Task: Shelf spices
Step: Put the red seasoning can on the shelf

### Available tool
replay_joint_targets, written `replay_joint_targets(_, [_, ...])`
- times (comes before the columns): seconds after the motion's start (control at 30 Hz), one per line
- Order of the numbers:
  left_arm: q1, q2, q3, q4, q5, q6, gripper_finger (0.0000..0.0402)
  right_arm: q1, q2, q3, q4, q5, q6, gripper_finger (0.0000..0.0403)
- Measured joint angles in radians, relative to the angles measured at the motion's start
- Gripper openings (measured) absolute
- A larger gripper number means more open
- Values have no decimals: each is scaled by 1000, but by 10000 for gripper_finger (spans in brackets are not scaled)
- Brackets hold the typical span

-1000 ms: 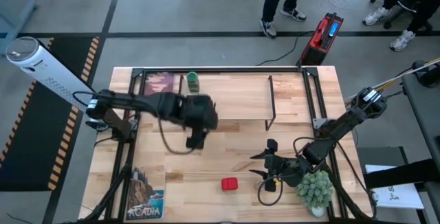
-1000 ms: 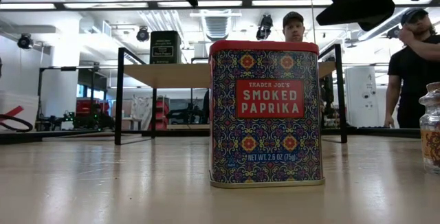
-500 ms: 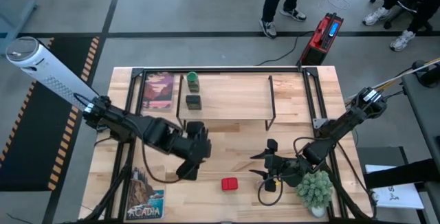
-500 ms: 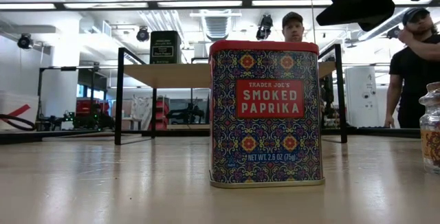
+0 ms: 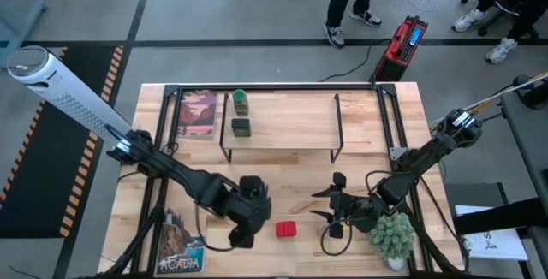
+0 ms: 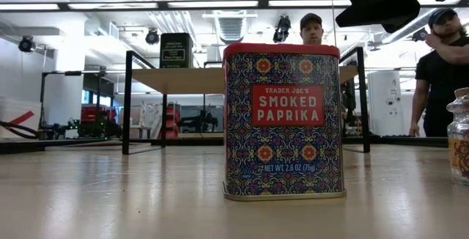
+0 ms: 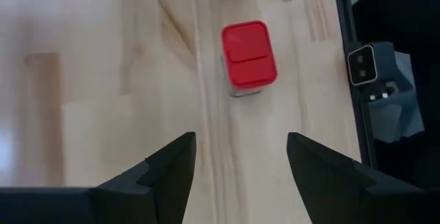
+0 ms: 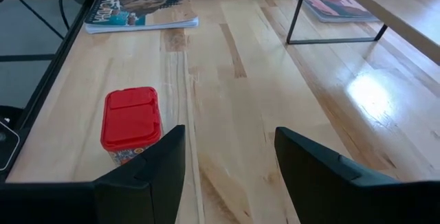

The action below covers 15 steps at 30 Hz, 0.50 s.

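The red boxy tin [image 5: 285, 228] stands upright on the table near its near edge, and fills the low view [image 6: 282, 118]. My left gripper [image 5: 257, 223] is open just to its left, with the tin ahead of the fingers [image 7: 247, 56]. The tiny round jar [image 5: 336, 230] stands on the table to the right of the tin. My right gripper [image 5: 325, 204] waits open above and behind that jar, facing the tin [image 8: 130, 124]. The green-lidded jar [image 5: 241, 101] and the dark olive tin [image 5: 241, 127] stand on the shelf [image 5: 291, 121].
A potted plant [image 5: 392, 236] stands at the near right corner. One picture book [image 5: 181, 245] lies at the near left, another [image 5: 198, 112] at the far left beside the shelf. The shelf's black legs [image 8: 330, 18] stand mid-table. People stand beyond the far edge [image 6: 440, 70].
My left gripper has moved away from the shelf's front, toward the table's near edge, ending beside the red tin. The dark olive tin, which the arm covered before, now shows standing on the shelf. The right arm has kept still.
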Motion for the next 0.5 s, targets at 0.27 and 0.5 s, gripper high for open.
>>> replay_joint_targets(0.27, [1, 112, 39, 76, 44, 41, 217, 0, 0, 0, -1, 8, 0, 199])
replay_joint_targets(0.5, [1, 196, 97, 125, 72, 53, 217, 0, 0, 0, -3, 8, 0, 199])
